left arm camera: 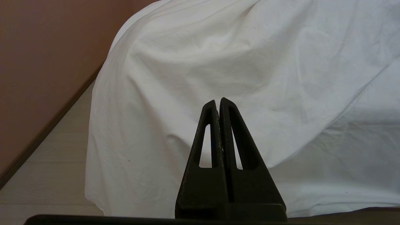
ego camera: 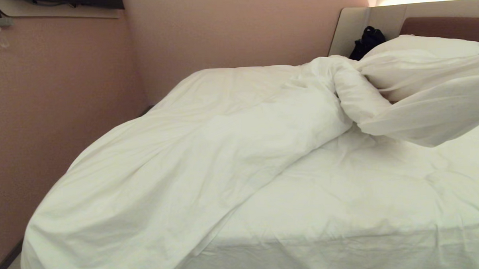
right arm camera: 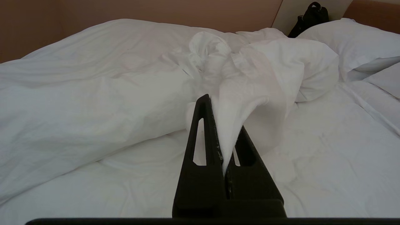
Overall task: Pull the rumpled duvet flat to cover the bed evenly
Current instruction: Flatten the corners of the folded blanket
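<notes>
The thick, puffy white duvet in a creased cotton cover [ego camera: 192, 152] is seen bunched along the left side of the wide low bed with a white-sheeted mattress [ego camera: 365, 194], running from the near left corner, where it hangs over the edge toward the floor, up to the far side by the wall. Toward the far right it is twisted into a roll, and one corner of it is lifted clear of the mattress and stretched out to the right. The near and right parts of the mattress are left uncovered.

The lifted corner is clamped in the right gripper [right arm camera: 223, 131], whose black jaws are closed on a fold of the white cloth above the sheet. The left gripper [left arm camera: 218, 104] is held low at the near left corner of the bed, just off the hanging duvet, with its jaws pressed together on nothing.

A plump white rectangular pillow [ego camera: 423, 48] lies at the far right against the padded beige and brown headboard [ego camera: 443, 24]. A small black bag [ego camera: 367, 40] is propped beside it. A plain pink wall [ego camera: 63, 97] stands to the left.
</notes>
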